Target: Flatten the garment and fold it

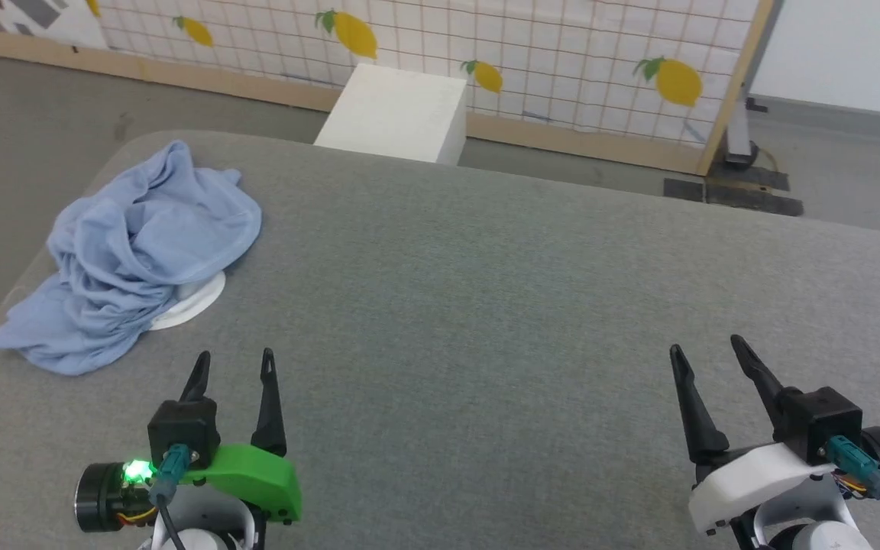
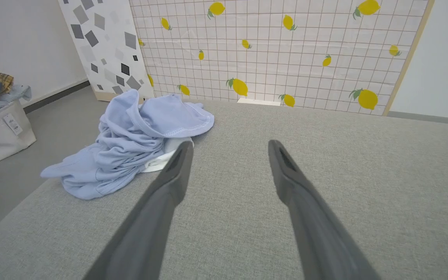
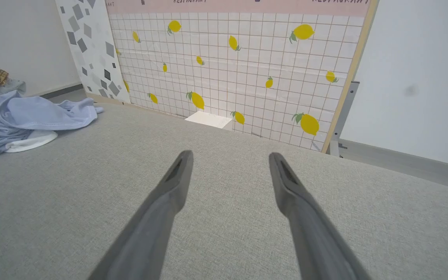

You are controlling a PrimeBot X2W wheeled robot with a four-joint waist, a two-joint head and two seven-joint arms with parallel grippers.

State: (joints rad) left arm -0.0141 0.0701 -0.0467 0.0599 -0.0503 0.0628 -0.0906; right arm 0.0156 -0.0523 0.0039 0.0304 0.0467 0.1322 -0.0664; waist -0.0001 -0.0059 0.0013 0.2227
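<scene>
Your left gripper (image 1: 235,355) and right gripper (image 1: 704,344) hang spread, empty; beyond, the garment (image 1: 142,252) lies bunched at the left edge of the grey pad (image 1: 486,305), so lead with the left and pinch an outer hem, not the heap

The garment (image 1: 142,252) is bunched at the far left of the tabletop (image 1: 486,290), close to its left edge, and is laid partly over a disc (image 1: 199,302), whose near right rim is left uncovered. The left end effector (image 1: 235,357) is placed over the near left, just before the garment and apart from it, with the right end effector (image 1: 703,344) well apart at the near right. Behind the tabletop, a box (image 1: 398,111) is set on the floor before a panel (image 1: 562,61).
</scene>
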